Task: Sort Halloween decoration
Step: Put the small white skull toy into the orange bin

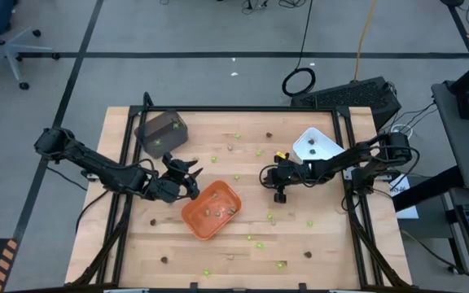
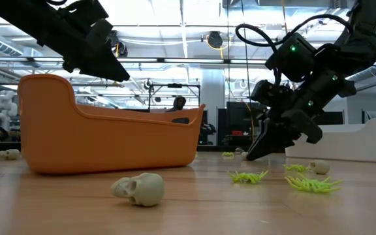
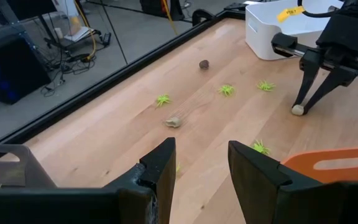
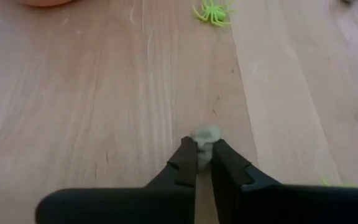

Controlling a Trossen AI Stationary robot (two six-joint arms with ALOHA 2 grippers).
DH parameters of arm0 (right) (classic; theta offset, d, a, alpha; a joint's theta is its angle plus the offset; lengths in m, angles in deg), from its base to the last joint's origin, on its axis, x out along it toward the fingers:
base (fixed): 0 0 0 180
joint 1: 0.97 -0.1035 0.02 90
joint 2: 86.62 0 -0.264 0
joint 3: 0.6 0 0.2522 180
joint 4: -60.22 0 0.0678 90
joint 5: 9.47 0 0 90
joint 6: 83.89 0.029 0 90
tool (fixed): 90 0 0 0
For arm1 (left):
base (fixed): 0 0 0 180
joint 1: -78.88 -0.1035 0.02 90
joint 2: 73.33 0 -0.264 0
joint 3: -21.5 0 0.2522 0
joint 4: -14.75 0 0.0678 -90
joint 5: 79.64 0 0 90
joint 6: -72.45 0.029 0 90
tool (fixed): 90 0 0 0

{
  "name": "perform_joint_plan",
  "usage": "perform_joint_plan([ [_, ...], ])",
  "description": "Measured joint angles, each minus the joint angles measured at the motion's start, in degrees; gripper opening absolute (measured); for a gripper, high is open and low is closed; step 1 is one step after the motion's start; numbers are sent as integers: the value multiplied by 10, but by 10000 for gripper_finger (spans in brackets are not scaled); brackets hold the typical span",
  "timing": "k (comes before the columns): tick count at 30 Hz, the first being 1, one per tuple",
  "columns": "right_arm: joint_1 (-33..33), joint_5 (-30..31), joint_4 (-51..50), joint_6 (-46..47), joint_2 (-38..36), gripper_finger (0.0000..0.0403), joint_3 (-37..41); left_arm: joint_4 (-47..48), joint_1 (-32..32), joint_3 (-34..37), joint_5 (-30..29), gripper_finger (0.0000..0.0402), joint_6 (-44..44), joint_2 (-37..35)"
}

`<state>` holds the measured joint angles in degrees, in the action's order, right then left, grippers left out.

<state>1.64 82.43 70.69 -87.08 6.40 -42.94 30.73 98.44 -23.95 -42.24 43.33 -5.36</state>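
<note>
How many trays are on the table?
3, in the high view: dark grey tray upper left, orange tray centre, white tray upper right; none looks hidden.

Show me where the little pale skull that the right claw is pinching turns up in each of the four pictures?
High view: hidden under the right gripper, right of the orange tray.
Low view: not visible; the fingertips touch the table right of the tray.
Left wrist view: the pale skull between the far gripper's tips, below the white tray.
Right wrist view: centre, between the fingers.
Shared landmark: the orange tray.
</note>
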Motion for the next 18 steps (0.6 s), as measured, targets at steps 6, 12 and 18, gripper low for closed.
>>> perform_joint_plan([
  [6,-15,-24,54,-7,-9,1,1,4,0,0,0,148,0,0],
  [12,-36,-66,129,-4,-56,1,1,4,0,1,0,148,0,0],
  [18,-56,-88,227,1,-82,0,1,-6,0,1,3,148,-4,0],
])
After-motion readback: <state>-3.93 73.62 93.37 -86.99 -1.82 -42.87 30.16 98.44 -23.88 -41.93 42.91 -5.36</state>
